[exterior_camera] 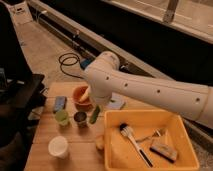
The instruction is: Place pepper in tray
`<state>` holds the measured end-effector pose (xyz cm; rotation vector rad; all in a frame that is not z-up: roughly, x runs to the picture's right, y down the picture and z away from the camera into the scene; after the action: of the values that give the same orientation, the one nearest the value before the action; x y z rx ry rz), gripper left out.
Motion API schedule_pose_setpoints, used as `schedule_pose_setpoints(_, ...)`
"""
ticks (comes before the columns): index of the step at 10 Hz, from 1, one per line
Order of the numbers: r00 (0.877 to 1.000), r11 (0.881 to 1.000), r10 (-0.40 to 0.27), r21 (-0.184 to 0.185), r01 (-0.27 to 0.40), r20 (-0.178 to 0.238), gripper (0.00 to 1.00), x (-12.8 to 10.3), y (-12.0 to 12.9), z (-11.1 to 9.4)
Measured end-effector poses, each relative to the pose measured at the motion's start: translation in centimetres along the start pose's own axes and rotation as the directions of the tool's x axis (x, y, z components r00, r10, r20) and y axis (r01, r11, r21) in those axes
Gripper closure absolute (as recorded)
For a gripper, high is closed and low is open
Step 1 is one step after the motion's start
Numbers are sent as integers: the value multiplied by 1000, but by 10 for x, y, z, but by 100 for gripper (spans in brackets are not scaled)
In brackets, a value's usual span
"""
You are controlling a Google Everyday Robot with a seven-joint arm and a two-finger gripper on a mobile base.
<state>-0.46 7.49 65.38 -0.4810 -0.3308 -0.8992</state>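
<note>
The pepper (pixel 95 114) is slim and dark green and hangs upright from my gripper (pixel 95 106), well above the wooden table. The gripper is shut on its upper end, below the thick white arm (pixel 140 87) that reaches in from the right. The yellow tray (pixel 114 150) stands at the front right, with its left rim just right of the pepper. It holds a brush (pixel 132 142), a fork (pixel 155 134) and a small dark block (pixel 162 150). The pepper is outside the tray.
An orange-brown bowl (pixel 81 97) sits behind the gripper. A metal can (pixel 80 119) and a green cup (pixel 61 117) stand to its left. A white cup (pixel 58 146) and an orange fruit (pixel 99 142) are in front, and blue items (pixel 60 103) lie at the back. The floor and a cable (pixel 67 62) lie beyond.
</note>
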Motion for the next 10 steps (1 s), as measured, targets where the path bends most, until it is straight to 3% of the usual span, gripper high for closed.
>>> schedule_pose_setpoints(7,1000,1000,21,2,-21,3,100,4,1,1)
schedule_pose_setpoints(10,990,990,141,6,-141,-2,100,27,29,8)
